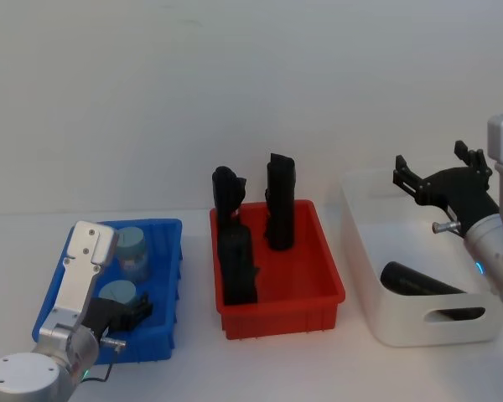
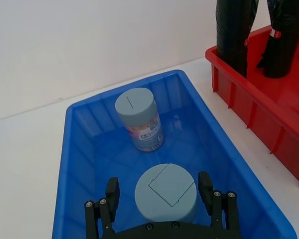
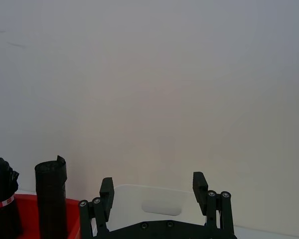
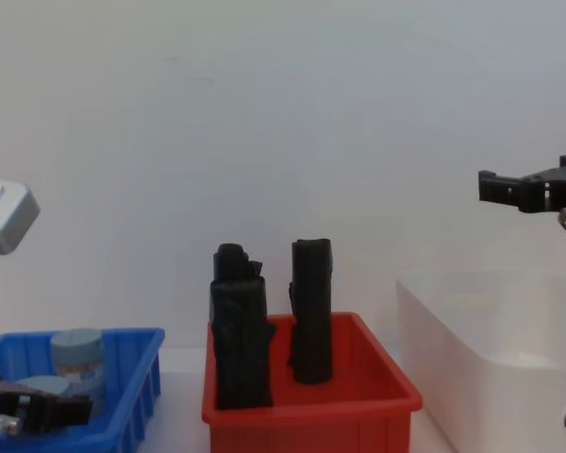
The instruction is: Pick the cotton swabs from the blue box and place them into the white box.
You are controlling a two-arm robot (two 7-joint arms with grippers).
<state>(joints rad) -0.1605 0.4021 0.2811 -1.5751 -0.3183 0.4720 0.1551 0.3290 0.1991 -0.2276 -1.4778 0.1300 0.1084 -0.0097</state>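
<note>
We see the left gripper (image 2: 159, 185) low inside the blue box (image 2: 204, 149), at the robot's left on the table (image 1: 193, 368). Its fingers are spread on either side of the near tub of cotton swabs (image 2: 165, 191). A gap shows at one finger, and the other sits just beside the tub's wall, so the tub is not pinched. This tub stands upright on the box floor, lid up. A second tub (image 2: 139, 119) stands upright farther back in the same box, apart from the first, its label band facing us.

The right gripper (image 1: 430, 161) hangs above the far side of the white box (image 1: 402, 328), at the robot's right. Its fingers are wide apart with nothing between them. A black roll (image 1: 419, 280) lies on its side inside the white box.

Between the two boxes sits a red bin (image 1: 306, 268) holding three upright black rolls (image 1: 281, 201).
</note>
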